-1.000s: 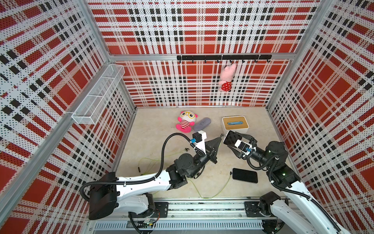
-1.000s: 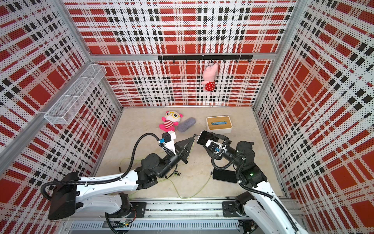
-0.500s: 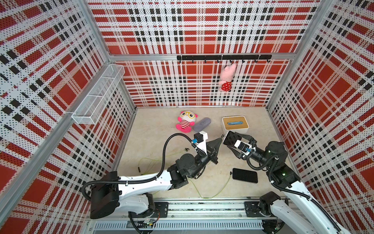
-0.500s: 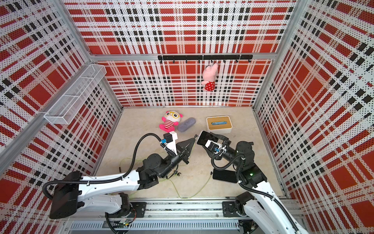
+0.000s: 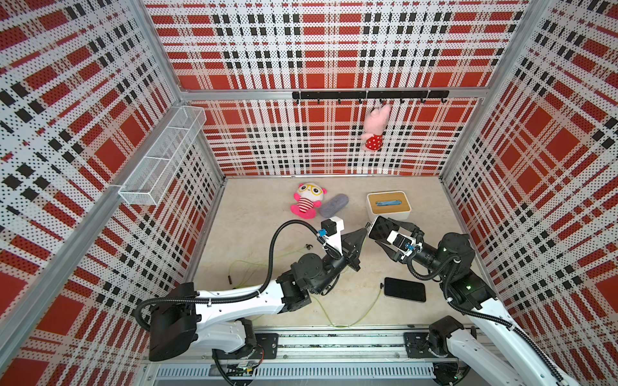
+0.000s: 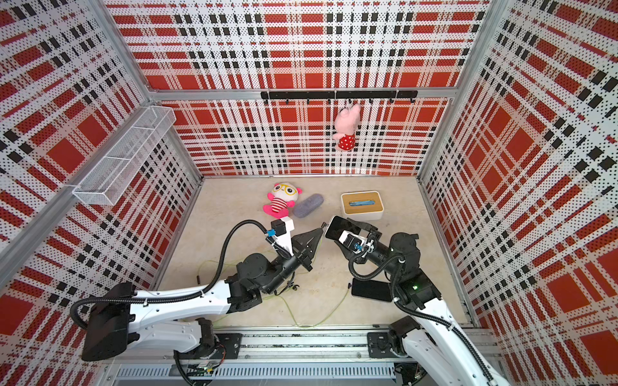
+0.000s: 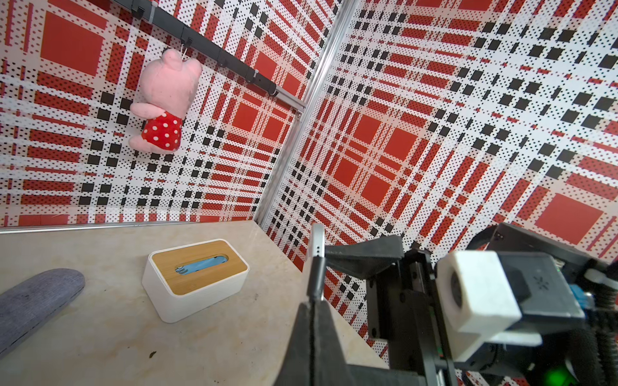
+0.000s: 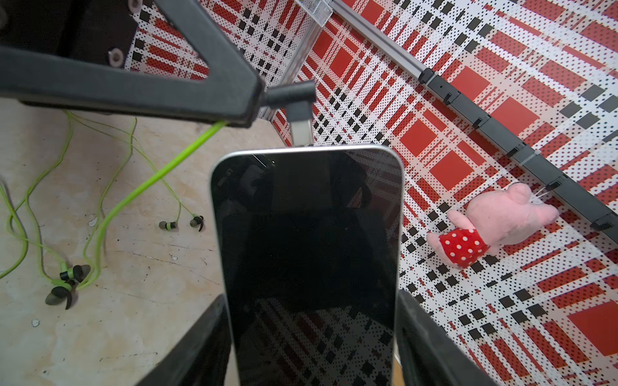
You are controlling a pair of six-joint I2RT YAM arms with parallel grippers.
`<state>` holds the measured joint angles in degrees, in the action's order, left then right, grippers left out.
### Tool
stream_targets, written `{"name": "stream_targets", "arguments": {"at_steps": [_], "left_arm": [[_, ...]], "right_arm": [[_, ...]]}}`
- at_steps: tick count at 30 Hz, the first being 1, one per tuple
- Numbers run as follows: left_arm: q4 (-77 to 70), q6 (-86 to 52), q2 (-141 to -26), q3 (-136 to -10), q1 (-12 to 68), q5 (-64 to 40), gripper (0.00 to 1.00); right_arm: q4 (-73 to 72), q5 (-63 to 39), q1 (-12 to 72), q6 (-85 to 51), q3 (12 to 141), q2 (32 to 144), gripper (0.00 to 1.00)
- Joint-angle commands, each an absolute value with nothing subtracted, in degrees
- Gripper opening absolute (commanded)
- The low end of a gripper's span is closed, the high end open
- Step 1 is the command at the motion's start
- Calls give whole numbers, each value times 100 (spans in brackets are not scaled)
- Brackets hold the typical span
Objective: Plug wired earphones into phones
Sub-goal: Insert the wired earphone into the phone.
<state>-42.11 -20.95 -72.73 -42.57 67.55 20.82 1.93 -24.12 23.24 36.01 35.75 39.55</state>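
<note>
Two grips meet at one joint. The left gripper (image 7: pixel 313 305) is clamped tight on the small black plug (image 8: pixel 297 112) of a pale yellow-green earphone cable (image 8: pixel 150 180). The plug's metal tip is seen touching the pale end edge of the flat black glossy-screened phone (image 8: pixel 307 240). That phone is held across its width, raised off the table, by the right gripper (image 8: pixel 311 297). Whether the tip is already in the port cannot be told.

The plug is best kept square to that edge and pushed straight along the phone's length, with the phone braced against the push. A tilted tip is likely to skid off.

Black earbuds (image 8: pixel 67 280) lie on the beige tabletop (image 5: pixel 254 240), and a second black phone (image 5: pixel 404 289) lies near the front. A white tissue box with a wooden lid (image 5: pixel 388 204), a grey oval fabric case (image 5: pixel 333 205) and a pink striped plush toy (image 5: pixel 306 200) stand well apart, so nothing is judged to be in the way.
</note>
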Motion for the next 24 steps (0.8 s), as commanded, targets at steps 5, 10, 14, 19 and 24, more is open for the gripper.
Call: {"name": "stream_targets", "arguments": {"at_steps": [5, 10, 14, 19, 24], "left_arm": [[-4135, -2010, -7299, -4386, 6786, 2044, 0], [-4085, -1988, -7324, -4444, 6794, 1970, 0], [-4040, -2024, -7313, -4442, 6787, 1915, 0], [-3865, -2057, -7317, -4486, 6786, 1885, 0], [-3584, -2082, -7270, -4545, 6742, 1891, 0]], "right_arm": [[-24, -2469, 2391, 3699, 3807, 3930, 40], [-13, -2446, 2391, 3741, 3797, 3938, 39], [-9, -2412, 2391, 3744, 3797, 3938, 39], [21, -2394, 2391, 3819, 3813, 3946, 39], [297, -2334, 2398, 4177, 3889, 3968, 39]]}}
